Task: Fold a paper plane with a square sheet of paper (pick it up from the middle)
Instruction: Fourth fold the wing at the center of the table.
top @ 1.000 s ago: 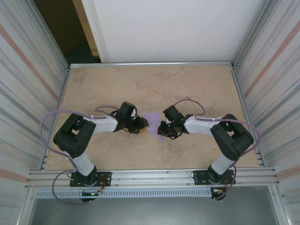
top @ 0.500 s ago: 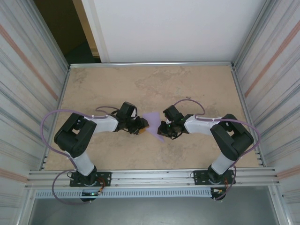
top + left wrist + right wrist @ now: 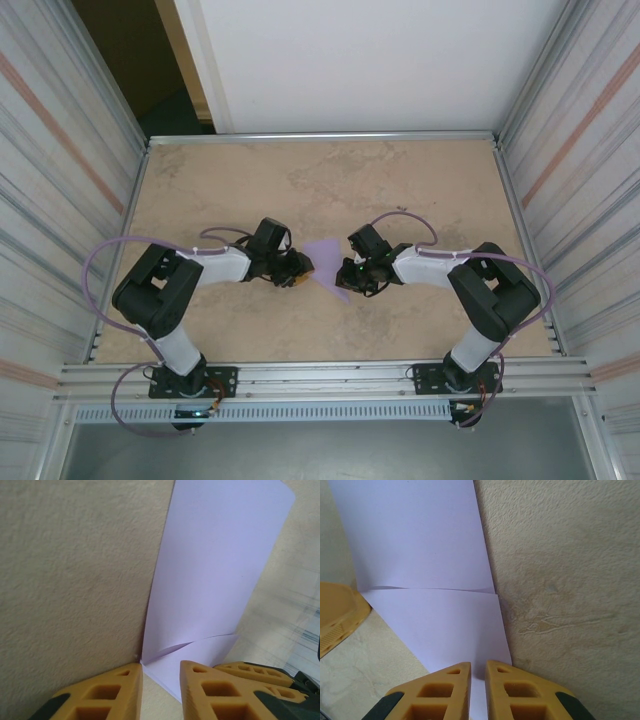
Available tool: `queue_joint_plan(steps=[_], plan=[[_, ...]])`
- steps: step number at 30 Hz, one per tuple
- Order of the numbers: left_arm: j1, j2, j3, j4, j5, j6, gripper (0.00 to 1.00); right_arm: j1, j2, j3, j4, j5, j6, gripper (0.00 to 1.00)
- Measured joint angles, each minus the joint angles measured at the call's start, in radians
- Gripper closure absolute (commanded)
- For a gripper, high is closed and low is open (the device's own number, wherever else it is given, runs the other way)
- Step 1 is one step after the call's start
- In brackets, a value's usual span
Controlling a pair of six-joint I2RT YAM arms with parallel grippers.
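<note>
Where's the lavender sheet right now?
Top view: the square sheet of paper sits mid-table between the left gripper and the right gripper, creased, with an edge at each one's fingertips.

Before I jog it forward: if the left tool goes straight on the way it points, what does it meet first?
The square sheet of paper, whose near corner lies right between the fingertips of the left tool; how far above it they ride is unclear.

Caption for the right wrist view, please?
Right gripper slightly open at the edge of the creased square sheet of paper over the beige table.
</note>
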Motion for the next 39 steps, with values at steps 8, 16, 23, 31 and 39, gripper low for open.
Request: queue_joint_plan(steps=[8,16,23,31,39], plan=[[0.000,0.000,0.000,0.024,0.010,0.000,0.79,0.000,0.006,0.000,0.013,-0.004,0.000,0.85],[0.006,0.002,-0.002,0.114,0.078,0.002,0.77,0.000,0.006,0.000,0.015,-0.005,0.000,0.84],[0.020,0.034,-0.001,0.129,0.124,0.021,0.77,0.000,0.006,-0.001,0.017,-0.005,-0.001,0.83],[0.021,0.073,0.031,0.117,0.160,0.048,0.89,0.000,-0.001,-0.001,0.019,-0.003,-0.009,0.77],[0.021,0.072,0.052,0.071,0.154,0.061,0.96,0.030,-0.106,0.005,-0.093,0.131,-0.109,0.63]])
